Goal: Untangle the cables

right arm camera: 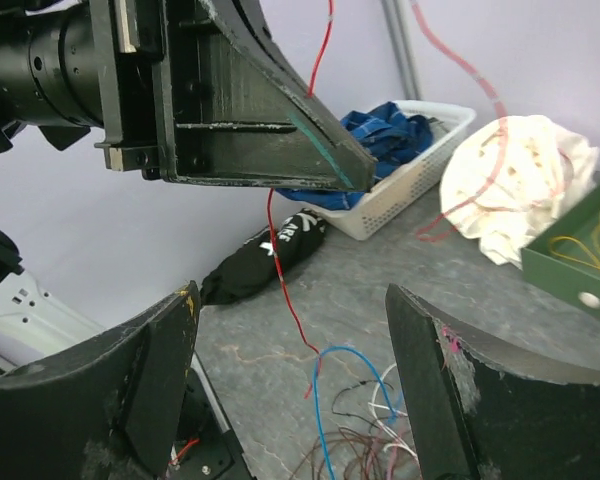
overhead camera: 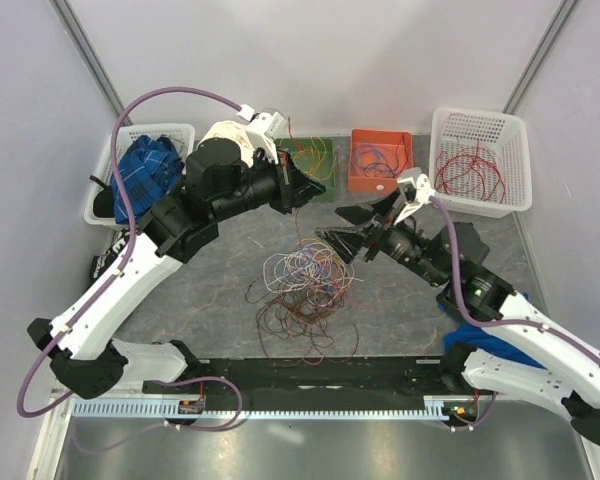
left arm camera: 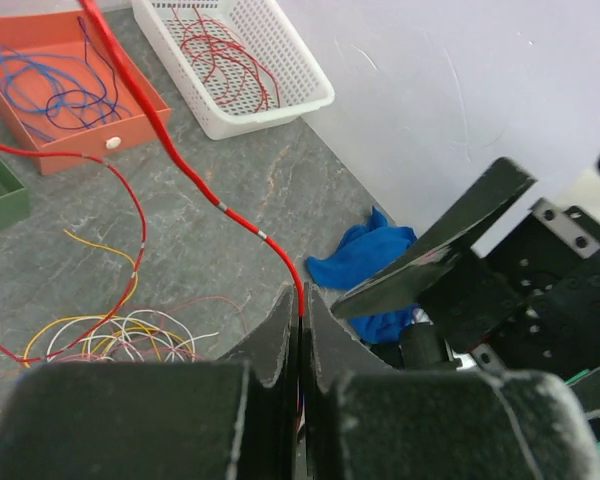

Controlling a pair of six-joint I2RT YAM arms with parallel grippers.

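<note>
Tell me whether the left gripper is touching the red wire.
Touching. The left wrist view shows the left gripper shut on the red wire, which runs straight into the seam between its fingers.

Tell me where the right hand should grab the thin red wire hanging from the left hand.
Best bet: grip the thin red wire on its free near-vertical stretch below the shut left hand, above the tangled coloured wires. Bring the open right hand in level from the right, straddling it: that stretch hangs alone, clear of other strands.
</note>
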